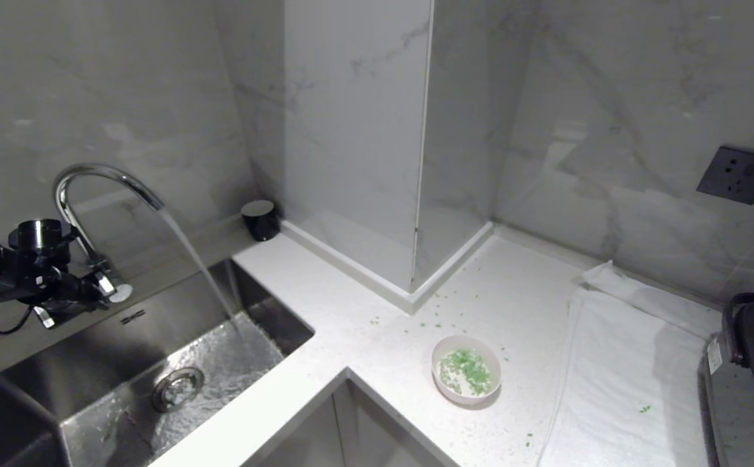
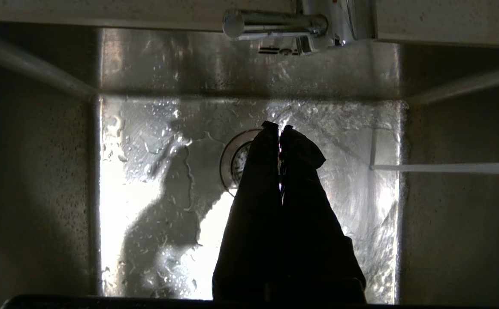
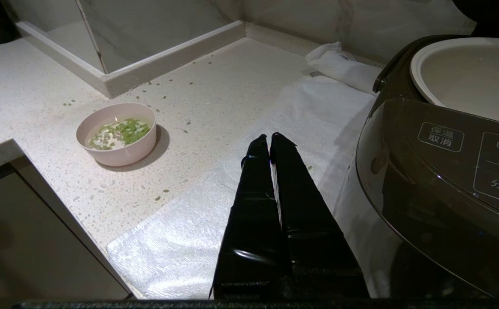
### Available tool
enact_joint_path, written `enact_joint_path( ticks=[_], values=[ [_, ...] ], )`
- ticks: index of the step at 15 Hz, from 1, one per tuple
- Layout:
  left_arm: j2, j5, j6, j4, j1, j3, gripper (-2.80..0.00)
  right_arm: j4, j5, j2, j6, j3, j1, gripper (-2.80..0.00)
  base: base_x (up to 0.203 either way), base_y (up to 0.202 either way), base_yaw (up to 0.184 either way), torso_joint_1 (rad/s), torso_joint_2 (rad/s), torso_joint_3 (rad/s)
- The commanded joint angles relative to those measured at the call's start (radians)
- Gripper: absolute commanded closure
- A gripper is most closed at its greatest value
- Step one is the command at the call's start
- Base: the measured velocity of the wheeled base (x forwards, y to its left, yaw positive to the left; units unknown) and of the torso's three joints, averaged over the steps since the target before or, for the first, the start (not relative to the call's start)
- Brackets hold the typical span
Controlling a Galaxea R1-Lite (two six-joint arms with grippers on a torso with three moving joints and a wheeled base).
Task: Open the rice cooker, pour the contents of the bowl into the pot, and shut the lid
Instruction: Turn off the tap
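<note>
One pale pink bowl point(image 1: 467, 369) of chopped green bits point(image 1: 469, 370), upright on bench point(image 1: 377, 337): light, rigid, slick, breakable, rim-grasp advised; left end effector point(image 2: 280, 127) and right end effector point(image 3: 269, 136) both closed, empty.

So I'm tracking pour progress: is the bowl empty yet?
No, the bowl on the counter still holds the green contents.

- a home kitchen, by the look of it.
- steel sink point(image 1: 39, 402) set into a pale speckled counter point(image 1: 377, 337), with the tap point(image 1: 101, 178) running into it.
- marble-look wall tiles point(image 1: 364, 97) behind the sink.
- right of the sink: a bowl point(image 1: 466, 370) of chopped greens, a white towel point(image 1: 623, 389), a rice cooker point(image 3: 438, 171), a wall socket point(image 1: 738, 174).
</note>
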Motion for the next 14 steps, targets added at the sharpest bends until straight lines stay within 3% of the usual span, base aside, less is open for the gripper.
enact_joint_path(
  ticks=[1,14],
  values=[
    [0.033,0.001,-0.004,-0.001,0.007,-0.034,0.0,0.0,0.0,0.0,0.0,0.0,0.0,0.0,0.0,0.0,0.0,0.0,0.0,0.0],
    [0.082,0.001,-0.008,0.002,0.024,-0.139,0.0,0.0,0.0,0.0,0.0,0.0,0.0,0.0,0.0,0.0,0.0,0.0,0.0,0.0]
  ],
)
